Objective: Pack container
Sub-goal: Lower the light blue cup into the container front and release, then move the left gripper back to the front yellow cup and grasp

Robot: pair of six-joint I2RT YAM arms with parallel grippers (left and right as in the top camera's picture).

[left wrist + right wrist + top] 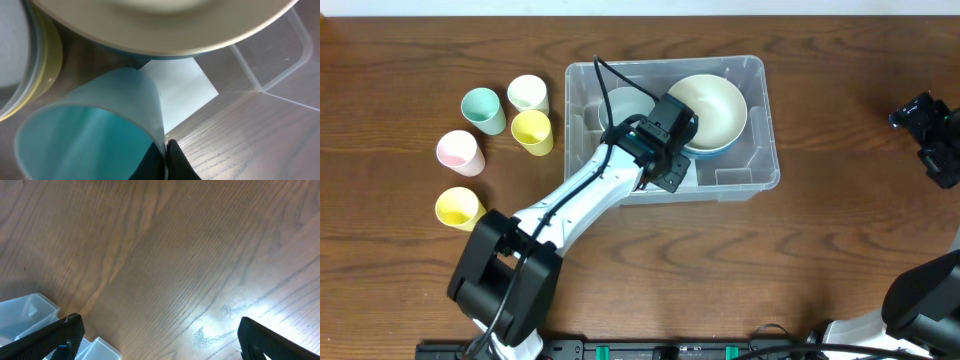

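Note:
The container (767, 160), a clear rectangular bin, stands in the middle of the table. My left gripper (667, 168) reaches into its front part and is shut on the wall of a light blue cup (100, 125). One finger is inside the cup and the other finger (179, 162) is outside. The cup lies tilted, its mouth toward the camera, over the bin's white label (182, 90). A cream bowl (712, 108) sits in a blue bowl at the bin's right. A pale bowl (620, 105) lies at its left. My right gripper (928, 128) is open over bare table at the far right.
Several cups stand left of the bin: mint (483, 108), white (527, 93), yellow (533, 131), pink (459, 152) and another yellow (457, 207). The right wrist view shows wood table and a corner of the bin (25, 312).

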